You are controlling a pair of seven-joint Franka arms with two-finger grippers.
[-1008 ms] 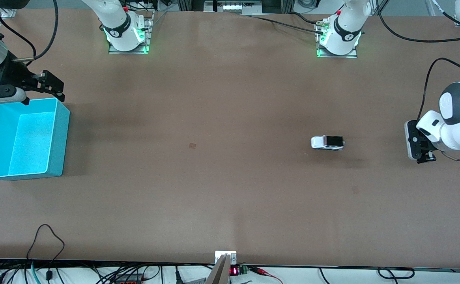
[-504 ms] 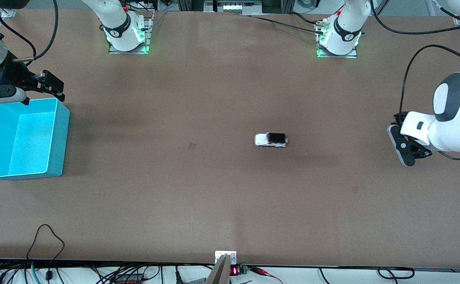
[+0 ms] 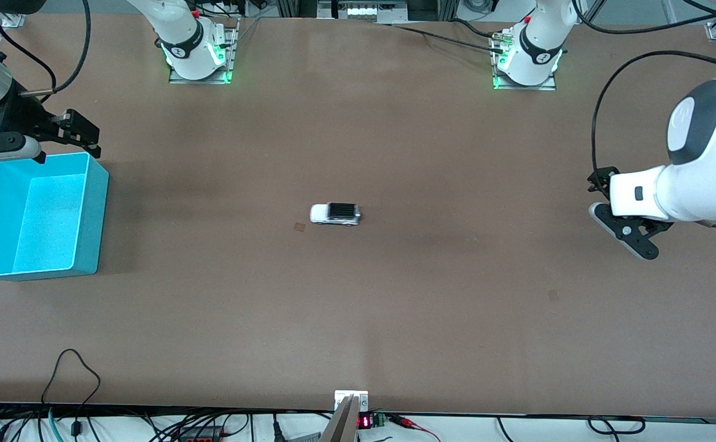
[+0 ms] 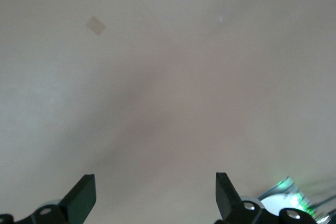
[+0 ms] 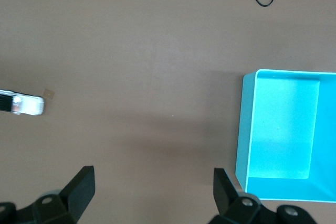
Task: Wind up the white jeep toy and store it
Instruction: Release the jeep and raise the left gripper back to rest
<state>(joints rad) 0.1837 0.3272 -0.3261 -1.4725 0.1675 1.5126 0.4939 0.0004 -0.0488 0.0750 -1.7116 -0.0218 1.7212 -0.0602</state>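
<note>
Sitting mid-tabletop (image 3: 395, 319), apart from everything: jeep (image 3: 335, 213), probably rolling after winding. Waiting toward the right arm's end: bin (image 3: 91, 215), right gripper (image 3: 78, 136) hovering over its rim, fingers spread. Hanging empty over the left arm's end: left gripper (image 3: 625, 230), fingers apart.

White jeep toy (image 3: 335, 213): tiny white car body with a black ribbed roof panel, dark windows and dark wheels, standing upright on its wheels on the bare brown bench (image 3: 395, 307), lengthwise along the line between the two arms' ends. It sits near the middle of the bench, free of any contact, its white hood end pointing toward the right arm's end, just beside a small darker square mark on the surface. In the right wrist view the car shows cut off at the frame edge and slightly smeared, possibly rolling.
</note>
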